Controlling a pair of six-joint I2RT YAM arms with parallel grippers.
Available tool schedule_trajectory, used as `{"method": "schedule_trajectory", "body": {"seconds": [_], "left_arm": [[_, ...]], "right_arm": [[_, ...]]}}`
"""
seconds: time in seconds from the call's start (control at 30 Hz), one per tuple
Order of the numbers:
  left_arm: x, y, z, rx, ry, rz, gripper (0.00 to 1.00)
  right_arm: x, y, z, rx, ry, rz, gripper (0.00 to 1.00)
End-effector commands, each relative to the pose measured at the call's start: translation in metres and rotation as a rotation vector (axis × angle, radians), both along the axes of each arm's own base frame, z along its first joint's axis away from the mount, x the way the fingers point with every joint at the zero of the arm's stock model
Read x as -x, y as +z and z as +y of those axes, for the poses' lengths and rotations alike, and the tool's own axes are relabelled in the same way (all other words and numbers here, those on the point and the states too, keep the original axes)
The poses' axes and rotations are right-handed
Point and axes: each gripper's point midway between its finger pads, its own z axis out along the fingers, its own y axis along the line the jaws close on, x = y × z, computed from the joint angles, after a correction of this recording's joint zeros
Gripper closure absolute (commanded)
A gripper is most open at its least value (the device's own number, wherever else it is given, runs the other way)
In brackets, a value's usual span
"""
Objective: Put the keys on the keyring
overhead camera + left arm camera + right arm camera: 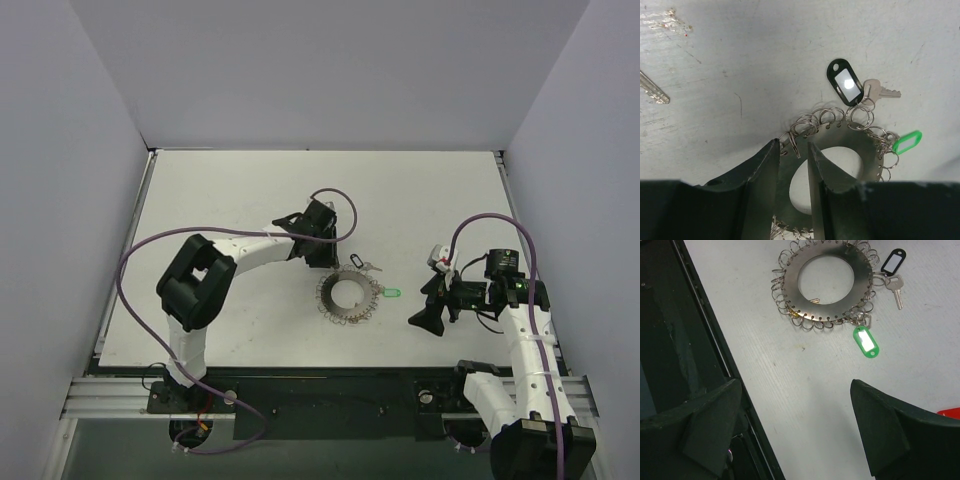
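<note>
The keyring [860, 137] is a flat silver ring rimmed with wire loops, lying mid-table [350, 313]. My left gripper [792, 145] straddles its band, one finger outside the rim and one in the hole, closing on it. From the far side of the ring hang a black tag [845, 82] with a silver key [882, 91], and a green tag [906, 141]. My right gripper [420, 305] hovers open to the right of the ring. In its own view the keyring [790, 285], black tag [892, 261] and green tag [866, 341] lie ahead of the open right gripper [795, 385].
A loose silver key blade [652, 90] lies on the table to the left in the left wrist view. A red piece [950, 413] shows at the right edge of the right wrist view. The table's black front rail [720, 355] runs beside the right gripper.
</note>
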Motion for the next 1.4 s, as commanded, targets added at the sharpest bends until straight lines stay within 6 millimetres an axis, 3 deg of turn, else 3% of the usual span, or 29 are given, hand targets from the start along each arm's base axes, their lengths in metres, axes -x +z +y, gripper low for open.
{"method": "schedule_trajectory", "body": {"seconds": [0.0,0.23,0.63,0.8,0.83,0.9,0.97,1.17,1.23,1.27,1.37], "left_arm": [[-0.005,0.006,-0.004,-0.044,0.002,-0.006,0.62],[-0.005,0.004,-0.010,-0.050,-0.005,0.001,0.64],[-0.006,0.001,-0.009,-0.070,0.002,0.000,0.74],[-0.009,0.007,-0.009,-0.061,0.005,-0.013,0.90],[-0.009,0.007,-0.010,-0.060,0.004,-0.012,1.00],[-0.011,0.012,-0.010,-0.059,0.001,-0.026,1.00],[-0.013,0.021,-0.007,-0.060,0.003,-0.051,1.00],[-0.017,0.077,0.010,-0.082,-0.056,-0.232,1.00],[-0.013,0.102,0.018,-0.086,-0.112,-0.311,1.00],[-0.009,0.101,0.024,-0.107,-0.147,-0.329,1.00],[0.001,0.124,0.032,-0.106,-0.221,-0.422,1.00]], "right_arm": [[0.008,0.004,0.006,-0.040,0.024,0.008,0.15],[0.010,0.004,0.006,-0.036,0.032,0.004,0.15],[0.012,0.006,0.006,-0.040,0.044,0.000,0.15],[0.013,0.007,0.006,-0.038,0.048,-0.006,0.15],[0.014,0.007,0.006,-0.040,0.049,-0.004,0.15],[0.014,0.007,0.006,-0.039,0.048,-0.005,0.15],[0.014,0.008,0.006,-0.042,0.049,-0.005,0.15],[0.019,0.009,0.007,-0.039,0.077,-0.016,0.15],[0.021,0.009,0.007,-0.036,0.094,-0.018,0.15],[0.023,0.011,0.008,-0.030,0.113,-0.025,0.15],[0.025,0.015,0.006,0.001,0.149,-0.017,0.15]]}}
